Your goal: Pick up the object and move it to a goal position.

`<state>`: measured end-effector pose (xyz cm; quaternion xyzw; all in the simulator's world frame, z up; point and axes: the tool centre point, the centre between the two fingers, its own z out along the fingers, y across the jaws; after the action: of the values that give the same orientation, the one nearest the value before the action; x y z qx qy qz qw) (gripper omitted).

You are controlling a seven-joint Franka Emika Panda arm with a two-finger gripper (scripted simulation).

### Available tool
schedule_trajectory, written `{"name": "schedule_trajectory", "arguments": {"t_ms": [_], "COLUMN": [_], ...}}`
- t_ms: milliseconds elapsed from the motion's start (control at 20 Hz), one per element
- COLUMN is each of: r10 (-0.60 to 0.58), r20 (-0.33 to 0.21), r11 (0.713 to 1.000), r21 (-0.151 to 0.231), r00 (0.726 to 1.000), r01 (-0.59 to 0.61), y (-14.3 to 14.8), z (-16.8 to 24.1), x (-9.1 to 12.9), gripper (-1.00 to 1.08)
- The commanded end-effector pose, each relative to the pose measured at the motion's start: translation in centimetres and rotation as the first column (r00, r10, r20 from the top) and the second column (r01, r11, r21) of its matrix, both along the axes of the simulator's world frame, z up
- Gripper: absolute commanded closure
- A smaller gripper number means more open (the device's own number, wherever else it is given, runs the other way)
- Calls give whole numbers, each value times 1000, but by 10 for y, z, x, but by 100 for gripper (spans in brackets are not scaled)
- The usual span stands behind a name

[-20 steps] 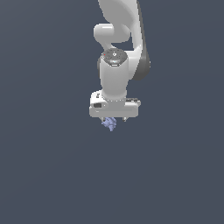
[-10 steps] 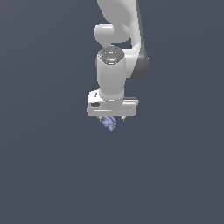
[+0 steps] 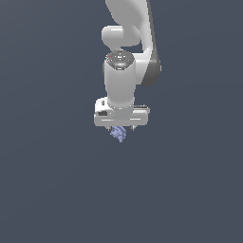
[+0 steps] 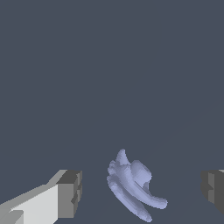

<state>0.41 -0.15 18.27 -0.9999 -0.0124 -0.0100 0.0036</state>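
The object is a tiny pale lavender-blue lumpy thing lying on the dark grey floor, right under the white gripper. In the wrist view the object lies between the two dark fingertips, with a gap on each side. The gripper is open and straddles the object without touching it. In the exterior view the fingers are mostly hidden behind the hand.
The floor is a plain dark grey surface all around. The white arm rises above the gripper. Nothing else shows.
The hand has shifted very slightly toward the exterior view's left. The object has not moved and the gripper stays open over it.
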Motion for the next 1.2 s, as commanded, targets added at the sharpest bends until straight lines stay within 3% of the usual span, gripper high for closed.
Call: {"name": "schedule_trajectory", "arguments": {"t_ms": [0,650,900,1150], "r10": [12,212,335,455], "r20": [0,-6,-9,-13], "r11": [1000,977,942,890], "r21": [-1,-7,-10,-11], "r00": [1000,977,942,890], "r01": [-12,-212,-335,-455], "y": [-1,-7,-10,-14], "z": [-1,-20,-31,-42], "x": [-1,-17,-28,-40], "gripper": [-92,-92,-92,-92]}}
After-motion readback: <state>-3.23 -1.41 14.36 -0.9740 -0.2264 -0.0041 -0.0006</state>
